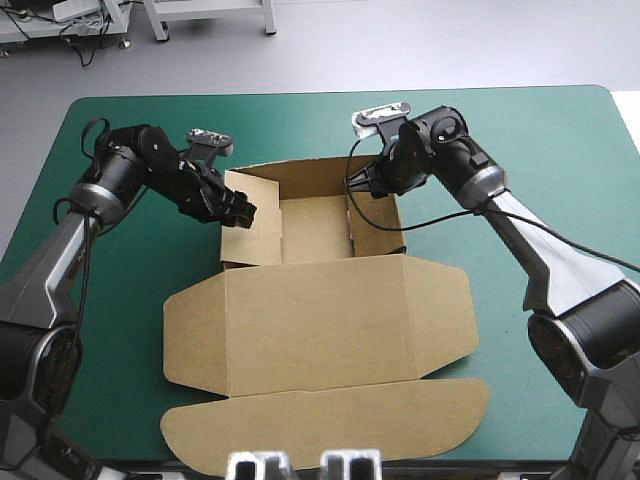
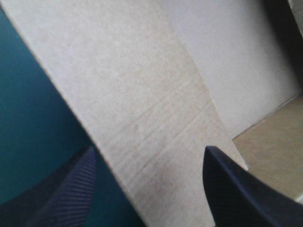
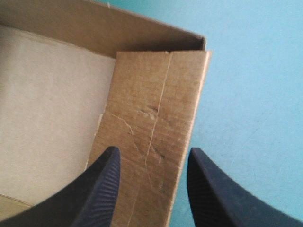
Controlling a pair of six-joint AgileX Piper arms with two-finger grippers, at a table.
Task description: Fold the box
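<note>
Box [image 1: 300,330] position: centre of the teal-green cover [image 1: 540,130]. The tray portion lies toward the far edge. The lid panel [image 1: 380,310] lies flat toward the near edge, with its tuck flap [image 1: 320,425] nearest the robot.

1. Tray axis. The long axis of the tray runs left to right, from one gripper to the other. The 2 short side walls close its ends and run far to near.

2. Left gripper [image 1: 240,212]. It sits at the left side wall [image 1: 232,240]. In the left wrist view the black fingers [image 2: 66,189] stand apart with the board passing between them at a slant. 1 finger is on the cover side and the other on the tray side. No clamp is applied.

3. Right gripper [image 1: 372,185]. It sits at the right side wall [image 1: 378,220]. In the right wrist view its fingers [image 3: 102,189] also stand apart, straddling the creased wall panel, which extends straight ahead of them to the far corner. The inner finger is over the tray floor and the outer one over the cover.

4. Governing relation. Each wall lies directly between its own arm's fingers, broad face to the gap, so each arm is the nearer one for its own end. The probable requirement is to bring the fingers together across the board thickness. A sideways offset risks pushing the wall over instead of gripping it.

5. Status. The side walls are raised. Whether they are tucked cannot be determined.
</note>
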